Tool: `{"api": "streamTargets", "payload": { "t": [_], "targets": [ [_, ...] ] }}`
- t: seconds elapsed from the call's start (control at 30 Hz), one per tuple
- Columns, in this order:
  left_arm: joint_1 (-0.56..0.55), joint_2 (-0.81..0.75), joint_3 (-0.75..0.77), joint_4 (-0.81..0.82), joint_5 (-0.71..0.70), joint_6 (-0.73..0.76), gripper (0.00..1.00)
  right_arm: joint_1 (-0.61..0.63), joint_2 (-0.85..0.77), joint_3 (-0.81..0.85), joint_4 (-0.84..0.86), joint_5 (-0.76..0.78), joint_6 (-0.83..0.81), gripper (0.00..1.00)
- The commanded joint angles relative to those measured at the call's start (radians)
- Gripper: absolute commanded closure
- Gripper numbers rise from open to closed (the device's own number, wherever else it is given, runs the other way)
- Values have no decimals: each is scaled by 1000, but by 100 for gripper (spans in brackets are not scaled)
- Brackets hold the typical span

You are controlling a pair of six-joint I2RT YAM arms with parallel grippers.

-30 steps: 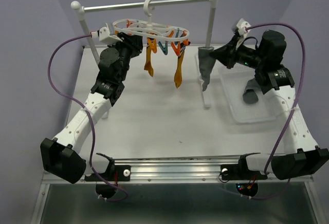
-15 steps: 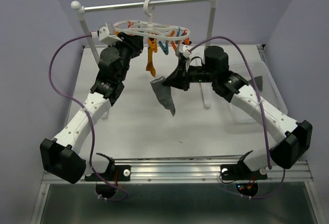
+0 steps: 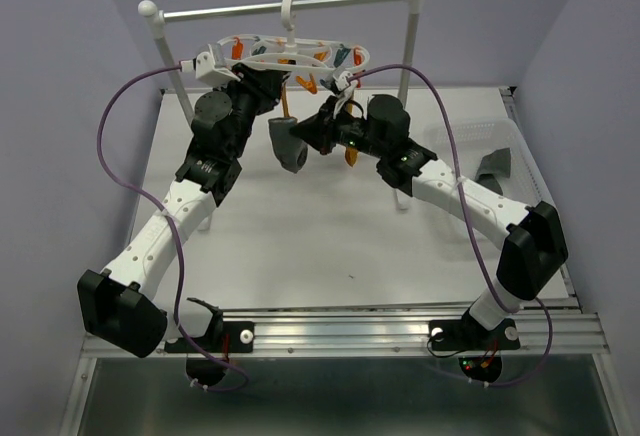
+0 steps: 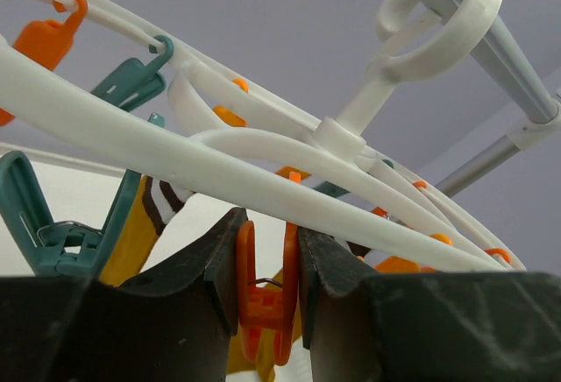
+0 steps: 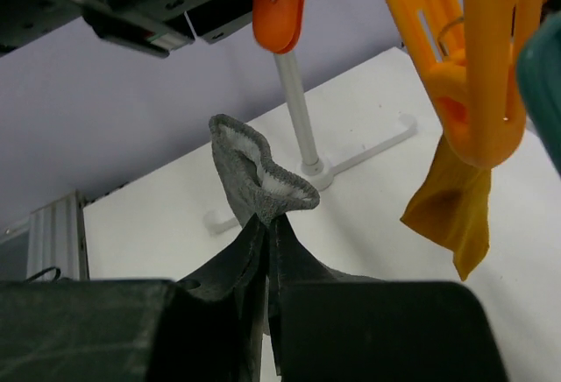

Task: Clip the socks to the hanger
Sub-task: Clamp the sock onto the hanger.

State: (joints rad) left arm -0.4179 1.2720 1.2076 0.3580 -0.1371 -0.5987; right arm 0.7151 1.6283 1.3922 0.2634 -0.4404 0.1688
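Note:
The white hanger (image 3: 290, 54) hangs from the rail with orange and teal clips. My left gripper (image 3: 262, 84) is up under its frame (image 4: 263, 161), shut on an orange clip (image 4: 267, 290) and squeezing it. My right gripper (image 3: 318, 132) is shut on the cuff of a dark grey sock (image 3: 285, 144), held just right of the left gripper, below the hanger. In the right wrist view the sock's cuff (image 5: 256, 172) sticks up from my shut gripper (image 5: 267, 224). A striped mustard sock (image 4: 140, 224) and a plain one (image 5: 451, 202) hang from clips.
The metal rail stand (image 3: 290, 6) with white posts carries the hanger; one post foot (image 5: 302, 123) is on the table, well away from the grey sock. A clear basket (image 3: 455, 146) at the right holds another grey sock (image 3: 495, 164).
My right arm swung left from the basket with the grey sock and brought it beneath the hanger. The hanger tipped slightly. My left gripper stayed at the hanger.

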Motion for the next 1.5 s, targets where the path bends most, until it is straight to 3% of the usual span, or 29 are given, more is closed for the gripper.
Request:
{"api": "streamTargets", "payload": {
  "t": [0.0,0.43,0.87,1.47],
  "targets": [
    [2,-37,49,27,-4,23,100,10,-5,44,180,126,74,99],
    [4,-43,30,39,-13,17,100,10,8,48,185,258,124,99],
    [8,-46,21,39,-9,40,100,10,5,54,223,207,130,99],
    [30,-42,53,22,10,88,100,10,1,59,108,144,74,99]
  ]
}}
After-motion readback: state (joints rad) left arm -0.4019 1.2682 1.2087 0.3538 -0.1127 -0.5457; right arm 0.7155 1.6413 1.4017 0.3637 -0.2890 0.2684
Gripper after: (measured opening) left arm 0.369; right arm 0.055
